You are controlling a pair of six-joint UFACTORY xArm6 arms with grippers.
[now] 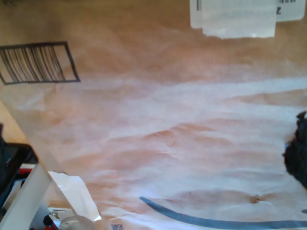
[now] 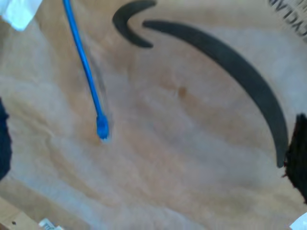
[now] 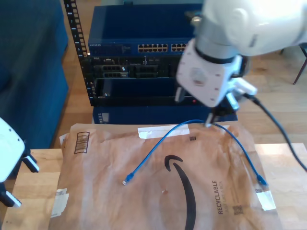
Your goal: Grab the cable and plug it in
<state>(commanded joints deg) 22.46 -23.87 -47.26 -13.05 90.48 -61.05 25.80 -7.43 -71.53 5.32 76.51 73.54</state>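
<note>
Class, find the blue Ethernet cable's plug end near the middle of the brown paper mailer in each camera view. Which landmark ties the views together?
Exterior view: the plug end lies on the mailer, to the exterior view's left of the black curved logo.
Second wrist view: the plug end lies on the paper, apart from the logo.
First wrist view: here I can place just the logo's stroke.
Shared landmark: the black curved logo.

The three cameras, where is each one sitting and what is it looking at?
First wrist view: rides my first gripper, looking down at the brown paper mailer and its printed barcode.
Second wrist view: rides my second gripper, looking down at the blue cable and its plug.
Exterior view: sits off the arms, facing the network rack; a white arm hangs over the mailer.
Shared: the second wrist and exterior views both show the cable plug.
</note>
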